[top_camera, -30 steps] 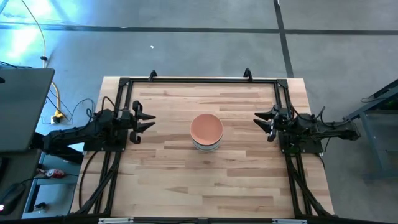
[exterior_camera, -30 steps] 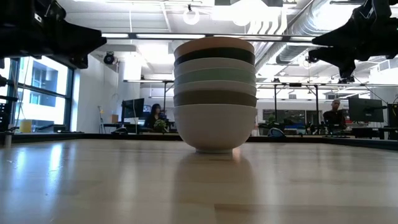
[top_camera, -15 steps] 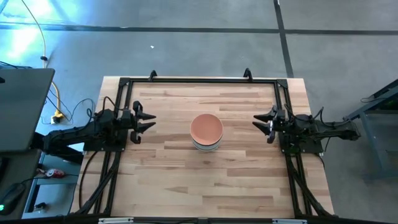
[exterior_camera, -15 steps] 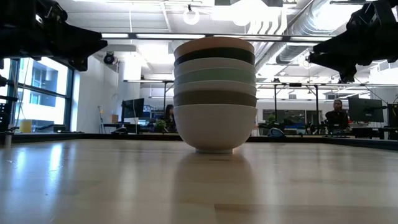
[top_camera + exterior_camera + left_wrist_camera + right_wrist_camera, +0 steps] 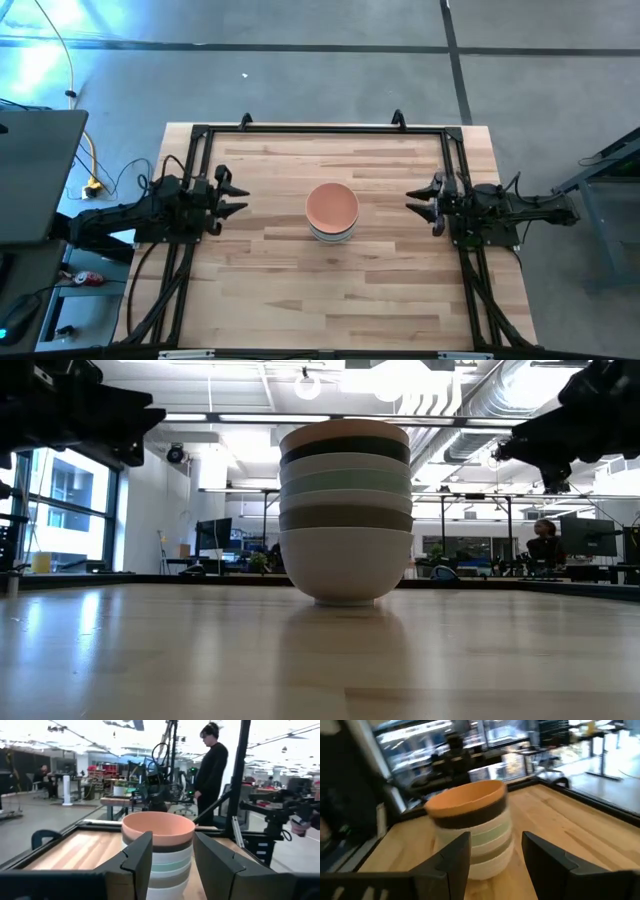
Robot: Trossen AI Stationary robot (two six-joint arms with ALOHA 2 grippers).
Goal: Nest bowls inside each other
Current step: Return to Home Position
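**A:** Left side first. Where is the arm?

**B:** The left gripper (image 5: 243, 198) sits over the table's left edge, well apart from the bowls. Its fingers are partly open and hold nothing. Its wrist camera frames the stack between the two fingers.

**A:** Centre?

**B:** A single stack of seven small round matte bowls (image 5: 345, 510) stands near the middle of the pale wooden table (image 5: 300, 290). Bottom to top the colours run white, olive-grey, pale grey, mint green, white, black, with the peach bowl (image 5: 332, 205) on top. The rims look level, each bowl seated in the one below, and no bowl stands apart. Judgement: nesting is complete.

**A:** Right side?

**B:** The right gripper (image 5: 415, 200) is over the right edge, likewise partly open and empty, facing the stack. Both arms are probably placed clear so that nothing nudges the tower. Only the return to rest looks outstanding.

**A:** Surface and room?

**B:** The top is flat plank wood, bounded by a black metal frame (image 5: 320, 130), with grey concrete floor (image 5: 300, 70) around it. Behind is an open workshop with desks, monitors and ceiling ducts. A person in a dark top (image 5: 212, 765) stands beyond the far side.
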